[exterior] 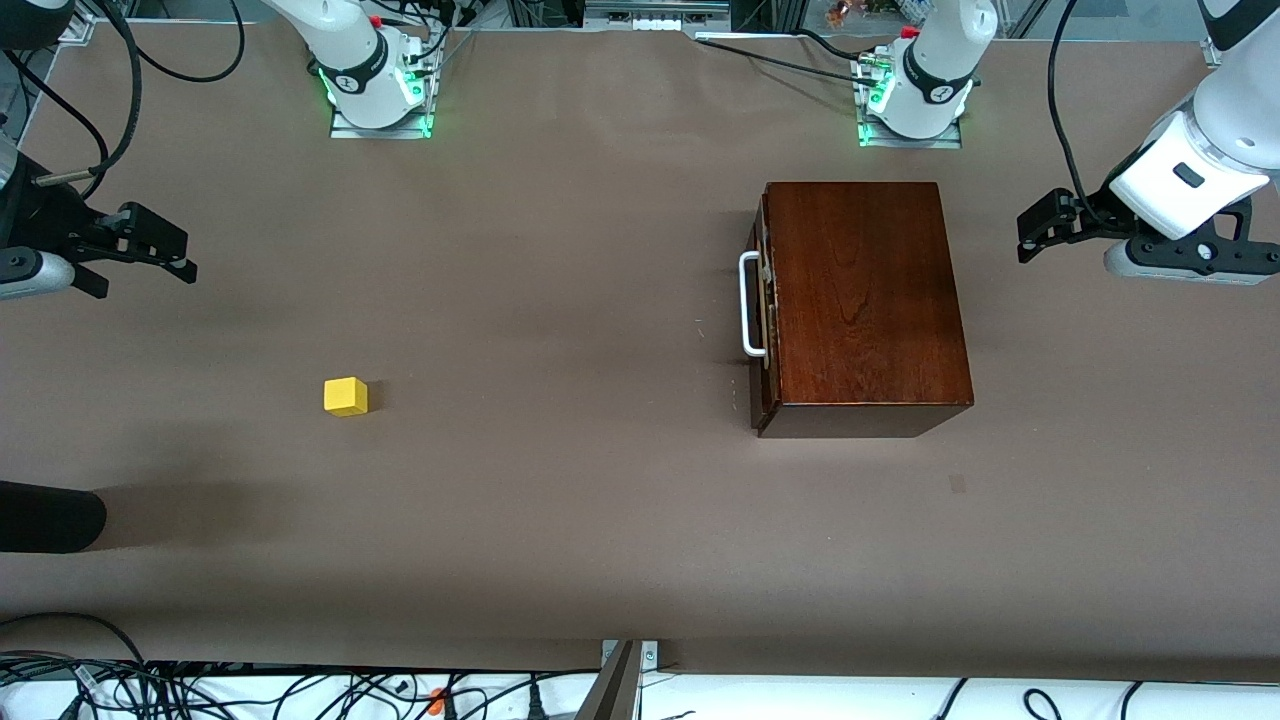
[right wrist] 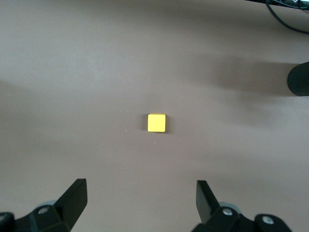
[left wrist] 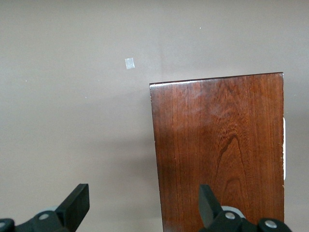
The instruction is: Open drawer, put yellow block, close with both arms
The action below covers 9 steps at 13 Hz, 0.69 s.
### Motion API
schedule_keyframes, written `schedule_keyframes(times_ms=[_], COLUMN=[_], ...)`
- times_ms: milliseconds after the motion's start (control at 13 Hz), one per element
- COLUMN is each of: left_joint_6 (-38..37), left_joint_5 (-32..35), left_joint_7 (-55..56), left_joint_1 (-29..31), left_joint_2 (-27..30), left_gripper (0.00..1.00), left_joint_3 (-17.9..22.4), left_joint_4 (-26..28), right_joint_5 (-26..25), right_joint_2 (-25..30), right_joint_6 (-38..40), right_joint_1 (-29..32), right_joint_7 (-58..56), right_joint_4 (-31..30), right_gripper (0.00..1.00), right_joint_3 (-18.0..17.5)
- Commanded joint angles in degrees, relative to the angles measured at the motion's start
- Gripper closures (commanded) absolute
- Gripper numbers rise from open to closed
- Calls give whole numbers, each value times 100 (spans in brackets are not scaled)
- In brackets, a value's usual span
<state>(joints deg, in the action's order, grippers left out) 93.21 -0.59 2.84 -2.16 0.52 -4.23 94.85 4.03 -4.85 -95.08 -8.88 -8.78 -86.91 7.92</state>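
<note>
The dark reddish-brown wooden box [exterior: 860, 300] stands toward the left arm's end of the table. Its drawer is shut, and the white bar handle [exterior: 748, 305] faces the right arm's end. The yellow block [exterior: 346, 397] lies on the table toward the right arm's end, well apart from the box. My left gripper [exterior: 1035, 235] is open and empty, up in the air beside the box at its handle-less end; the left wrist view shows the box top [left wrist: 217, 150] beneath the gripper [left wrist: 143, 203]. My right gripper [exterior: 140, 265] is open and empty, up in the air at the table's end; the right wrist view shows the block [right wrist: 156, 123] ahead of the gripper [right wrist: 142, 200].
A black rounded object [exterior: 50, 518] reaches in over the table edge at the right arm's end, nearer to the front camera than the block; it also shows in the right wrist view [right wrist: 299, 79]. A small pale mark [exterior: 957, 484] lies on the table near the box. Cables run along the front edge.
</note>
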Motion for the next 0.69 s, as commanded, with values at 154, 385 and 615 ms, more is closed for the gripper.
schedule_keyframes(times_ms=[154, 385, 615], left_joint_6=[-154, -145, -268], left_joint_5=[103, 103, 33], left_joint_7=[-99, -99, -73], left_joint_1=[-4, -13, 5], left_joint_2=[-78, -78, -78], left_gripper=[0, 0, 0], left_joint_3=[-25, -25, -16], left_joint_4=[-195, -195, -195], right_joint_5=[1, 1, 1], right_joint_2=[-43, -43, -43], right_joint_6=[69, 69, 60], right_joint_1=[18, 26, 35], right_joint_7=[7, 7, 7], right_joint_4=[122, 113, 113], right_gripper=[0, 0, 0], right_joint_3=[-1, -1, -1])
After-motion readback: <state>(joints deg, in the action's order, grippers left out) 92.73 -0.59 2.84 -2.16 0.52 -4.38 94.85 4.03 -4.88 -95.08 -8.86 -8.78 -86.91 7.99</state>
